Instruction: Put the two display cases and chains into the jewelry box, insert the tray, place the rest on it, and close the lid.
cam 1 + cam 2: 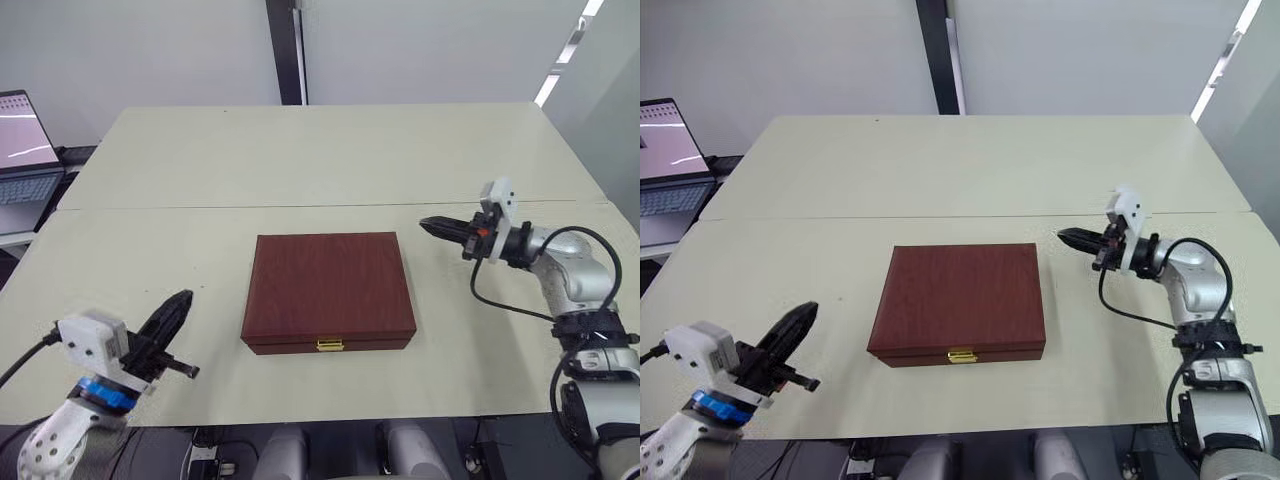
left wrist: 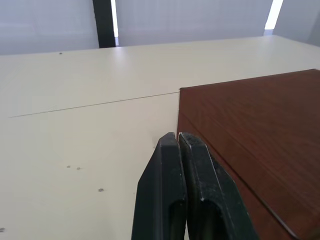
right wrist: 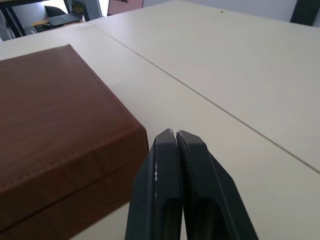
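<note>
Silver arms w/ black cables, white wrist cams, black pincers, blue band.

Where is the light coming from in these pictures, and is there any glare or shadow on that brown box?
Left eye view: a bright ceiling strip glows at upper right; the closed jewelry box looks evenly lit, without glare, with a faint shadow along its right edge. Left wrist view: a soft sheen lies on the lid, bright panels behind. Right wrist view: the shut right tool looks dark against the pale table.

cream table | open laptop beyond its far-left corner
</note>
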